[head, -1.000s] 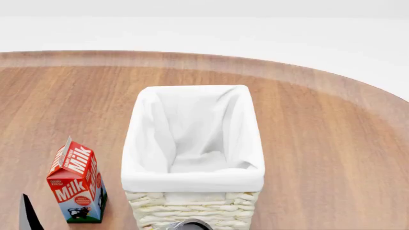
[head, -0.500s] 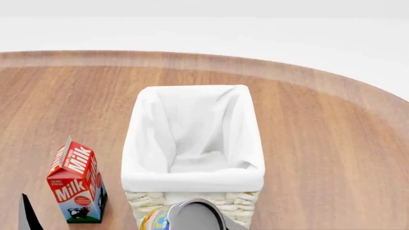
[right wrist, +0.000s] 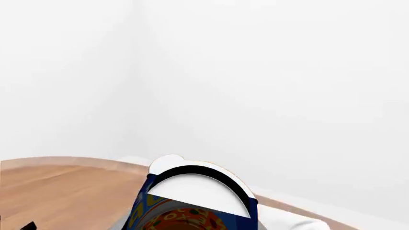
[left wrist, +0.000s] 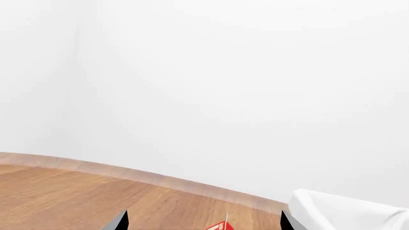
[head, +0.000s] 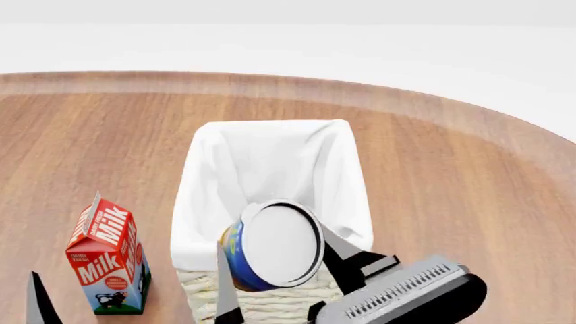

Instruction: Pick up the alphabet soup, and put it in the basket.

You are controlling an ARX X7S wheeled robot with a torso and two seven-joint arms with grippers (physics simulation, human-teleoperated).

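Risen alphabet soup [head: 270, 244] clamped in right claw [head: 274, 270] over basket [head: 347, 162], label partly visible in head view too

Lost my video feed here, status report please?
Right gripper shut on the soup can, held tilted at the basket's near rim. Left gripper open, idle near the milk carton. Basket looks empty, nothing in the way.

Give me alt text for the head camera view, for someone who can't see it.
The right gripper holds the soup can tilted, its flat top facing the camera, above the near rim of the white-lined basket. A red milk carton stands on the wooden table left of the basket.
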